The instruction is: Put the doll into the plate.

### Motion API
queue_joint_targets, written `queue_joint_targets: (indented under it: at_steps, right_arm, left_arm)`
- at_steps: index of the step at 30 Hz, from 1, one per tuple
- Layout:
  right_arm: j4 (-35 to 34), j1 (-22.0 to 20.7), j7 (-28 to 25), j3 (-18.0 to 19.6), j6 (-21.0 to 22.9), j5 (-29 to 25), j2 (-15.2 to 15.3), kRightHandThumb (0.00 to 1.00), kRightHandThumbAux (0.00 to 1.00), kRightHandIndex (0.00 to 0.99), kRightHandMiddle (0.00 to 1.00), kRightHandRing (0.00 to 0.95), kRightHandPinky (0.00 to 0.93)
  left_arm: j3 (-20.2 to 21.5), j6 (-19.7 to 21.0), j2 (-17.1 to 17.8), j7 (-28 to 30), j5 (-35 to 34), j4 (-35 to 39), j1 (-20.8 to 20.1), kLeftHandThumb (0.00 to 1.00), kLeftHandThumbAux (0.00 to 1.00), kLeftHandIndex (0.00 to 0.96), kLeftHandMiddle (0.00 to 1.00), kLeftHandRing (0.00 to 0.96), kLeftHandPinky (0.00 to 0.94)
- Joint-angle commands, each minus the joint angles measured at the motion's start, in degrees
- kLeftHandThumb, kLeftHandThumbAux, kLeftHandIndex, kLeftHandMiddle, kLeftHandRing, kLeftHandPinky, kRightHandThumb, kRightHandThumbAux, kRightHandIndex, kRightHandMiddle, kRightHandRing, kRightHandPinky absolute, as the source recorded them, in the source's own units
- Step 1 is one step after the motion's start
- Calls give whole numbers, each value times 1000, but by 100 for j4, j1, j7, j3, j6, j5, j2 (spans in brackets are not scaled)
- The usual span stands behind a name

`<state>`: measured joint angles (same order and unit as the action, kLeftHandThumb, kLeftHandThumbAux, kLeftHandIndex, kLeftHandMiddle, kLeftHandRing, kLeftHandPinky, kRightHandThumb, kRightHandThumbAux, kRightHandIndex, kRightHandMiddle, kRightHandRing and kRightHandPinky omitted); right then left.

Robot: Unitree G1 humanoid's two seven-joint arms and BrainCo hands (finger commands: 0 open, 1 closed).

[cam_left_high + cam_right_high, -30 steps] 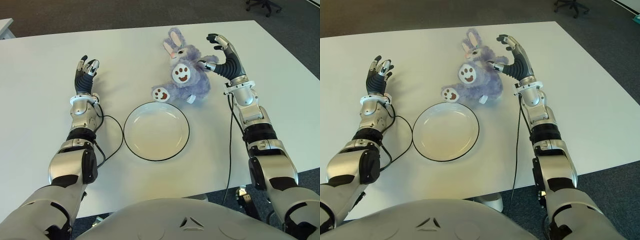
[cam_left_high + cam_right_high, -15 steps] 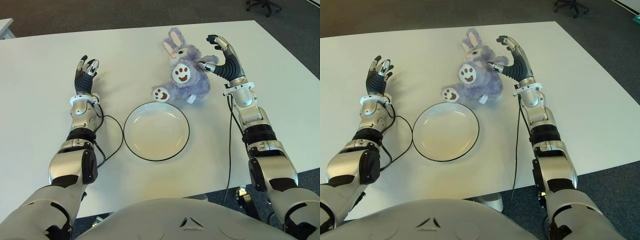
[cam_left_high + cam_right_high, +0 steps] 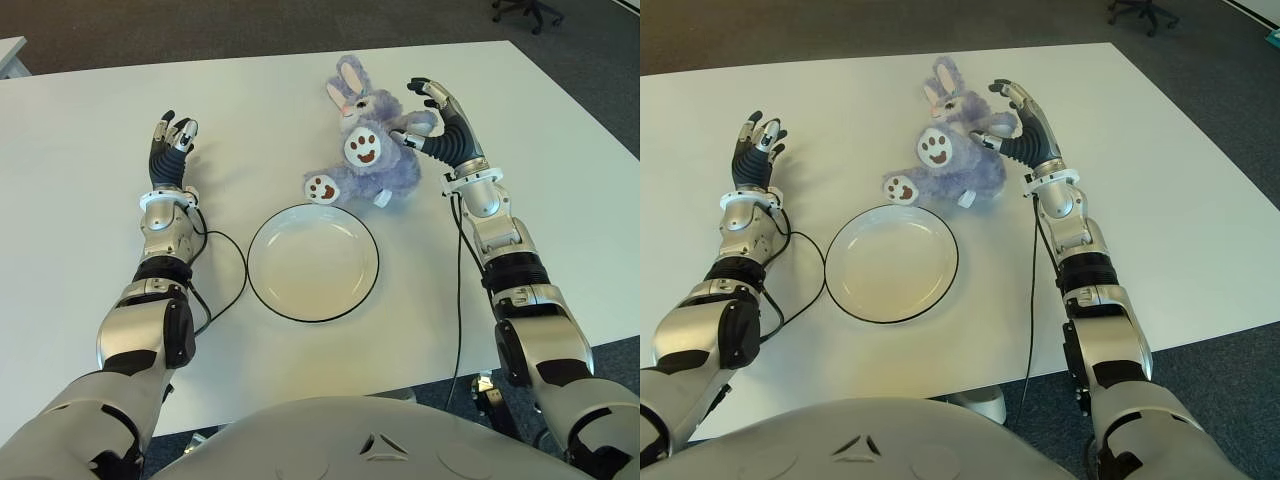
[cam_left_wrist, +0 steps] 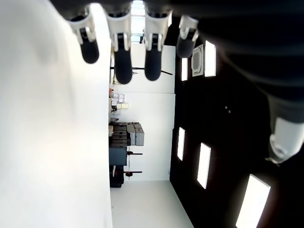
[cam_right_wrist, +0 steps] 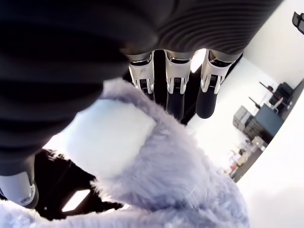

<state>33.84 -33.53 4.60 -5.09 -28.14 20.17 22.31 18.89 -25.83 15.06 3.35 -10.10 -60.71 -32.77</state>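
Observation:
A purple plush bunny doll [image 3: 365, 150] with white paws lies on the white table [image 3: 80, 280], just behind the plate. The white plate [image 3: 313, 262] with a dark rim sits at the table's middle, holding nothing. My right hand [image 3: 432, 115] is at the doll's right side, fingers spread and arched over its raised arm; the right wrist view shows the doll's fur [image 5: 156, 161] right under the palm, with the fingers [image 5: 173, 90] not closed on it. My left hand [image 3: 170, 140] shows far to the left of the plate, fingers extended, holding nothing.
A thin black cable [image 3: 225, 270] loops on the table between my left arm and the plate. Another cable [image 3: 462, 300] runs along my right arm. Dark carpet and an office chair base [image 3: 528, 12] lie beyond the table's far edge.
My right hand has moved down slightly, still over the doll's right side. The doll, the plate and my left hand have not moved.

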Motion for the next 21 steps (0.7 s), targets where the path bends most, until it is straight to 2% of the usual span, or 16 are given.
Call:
queue_joint_targets:
  at_steps: [1,8,21]
  right_arm:
    - [-6,136,28,-45,18,-38,-156,222,525,158,141,131,172]
    - [30,170,-64,-29,-102,-194,-252,259,536,165,159,156,198]
    - [324,146,35,-108,-335,-181,-409,255,542,161,157,165,199]
  left_arm:
    - [-43,253,-172,15,12,-256,437,0,494,65,180,179,115]
    - [-30,240,-183,2,1,-243,452,0,488,63,179,178,112]
    - [-20,216,-176,18,-5,-247,469,0,484,63,177,173,92]
